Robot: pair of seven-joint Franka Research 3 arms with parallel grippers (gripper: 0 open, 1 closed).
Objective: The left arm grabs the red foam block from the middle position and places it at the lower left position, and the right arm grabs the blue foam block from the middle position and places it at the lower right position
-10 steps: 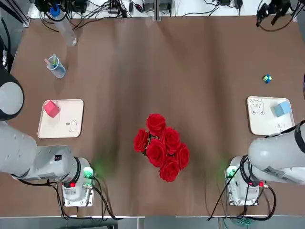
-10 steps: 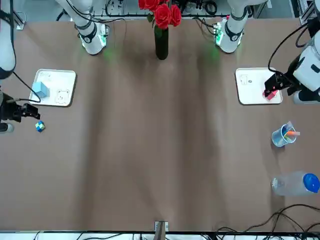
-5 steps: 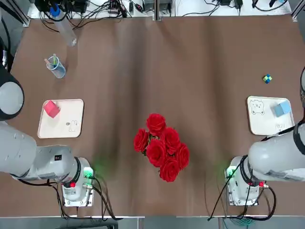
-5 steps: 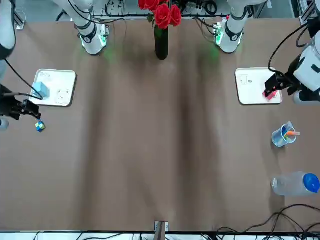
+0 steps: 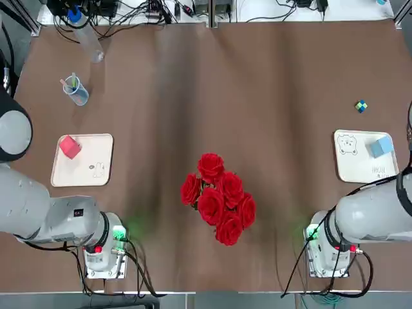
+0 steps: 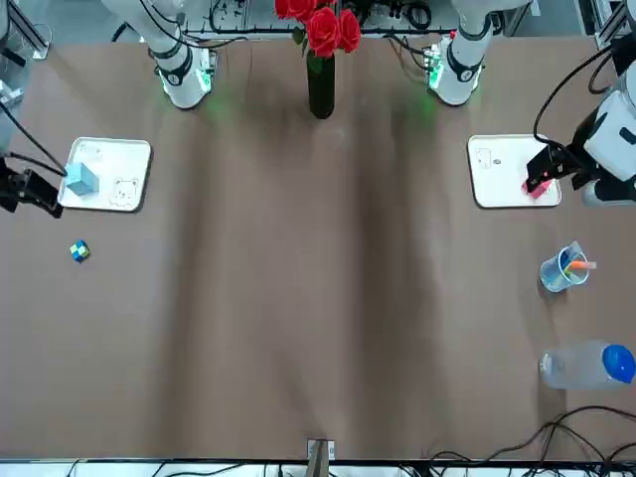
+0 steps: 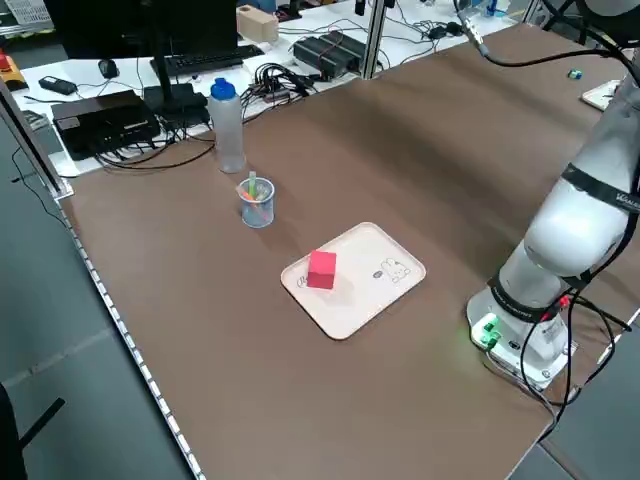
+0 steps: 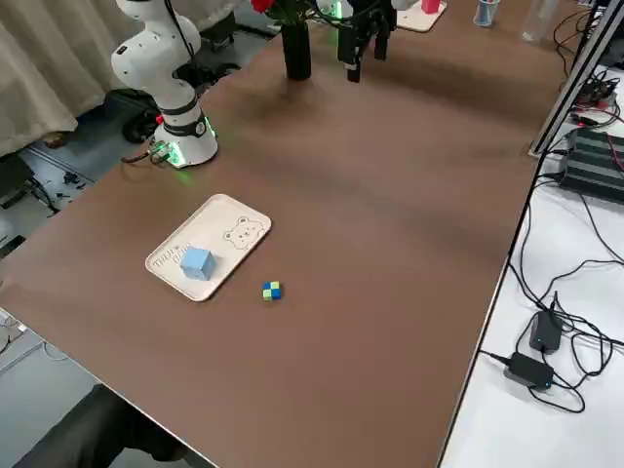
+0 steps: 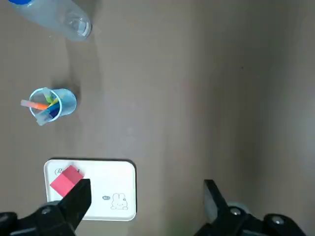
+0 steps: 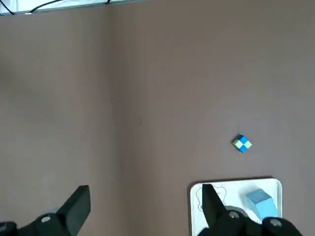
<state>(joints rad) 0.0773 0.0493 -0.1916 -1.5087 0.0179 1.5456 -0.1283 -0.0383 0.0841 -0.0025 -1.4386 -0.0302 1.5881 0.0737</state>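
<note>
The red foam block [image 5: 69,147] lies on a cream tray [image 5: 90,170] at the table's left side. A matching tray [image 5: 354,168] at the right side carries the blue foam block [image 5: 381,146]. My left gripper [image 9: 145,196] hangs high over the table with its fingers open and nothing between them; the red foam block [image 9: 66,181] shows far below one finger. In the front view it [image 6: 538,171] overlaps the red foam block [image 6: 538,189]. My right gripper [image 10: 144,201] is also open and empty, high up, with the blue foam block [image 10: 261,202] far below.
A vase of red roses [image 5: 217,206] stands near the robot's edge between the arm bases. A clear cup with pens [image 5: 75,90] and a plastic bottle [image 5: 89,40] are at the far left. A small blue-green cube [image 5: 361,106] lies beyond the right tray.
The right gripper has left the top view at the far right corner and, in the front view, shifted toward the picture's left edge. The left arm and both blocks stay put.
</note>
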